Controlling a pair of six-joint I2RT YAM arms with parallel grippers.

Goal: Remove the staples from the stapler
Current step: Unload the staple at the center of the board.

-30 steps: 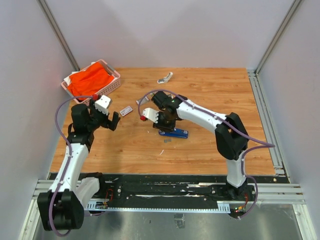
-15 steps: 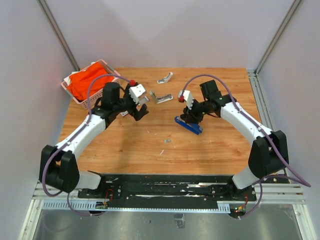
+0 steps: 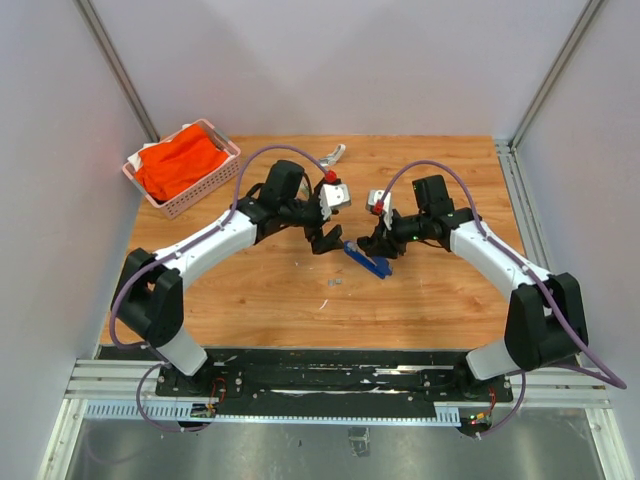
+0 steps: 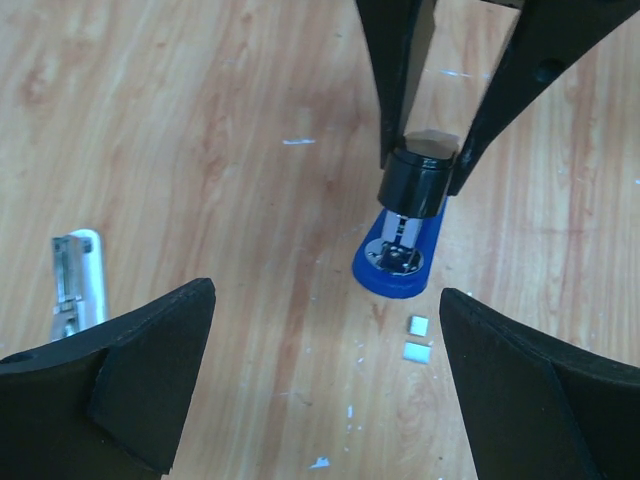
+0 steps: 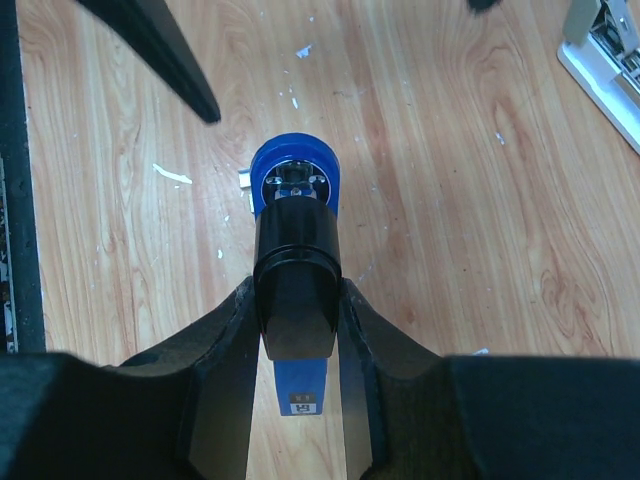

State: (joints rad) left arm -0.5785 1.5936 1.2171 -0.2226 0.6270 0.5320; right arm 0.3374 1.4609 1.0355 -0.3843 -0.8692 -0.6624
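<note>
A scuffed wooden counter (image 3: 250,290) lies between pale grey walls (image 3: 330,60), with slanting metal posts (image 3: 120,70) in the far corners; at the far left corner a pink basket (image 3: 205,187) holds orange cloth (image 3: 180,160); the left end effector (image 3: 325,240) hangs over the middle, its fingers spread wide with nothing between them; a white stapler (image 4: 75,285) lies on the wood by its left finger, which cuts off the stapler's lower end; two tiny staples (image 4: 418,325) lie on the boards just beside the rounded front end of the blue stapler (image 3: 372,264); the right end effector (image 3: 378,243) is clamped on that stapler's black upper arm, which hides most of the blue base in the wrist view; whether any strips sit in its magazine cannot be made out.
</note>
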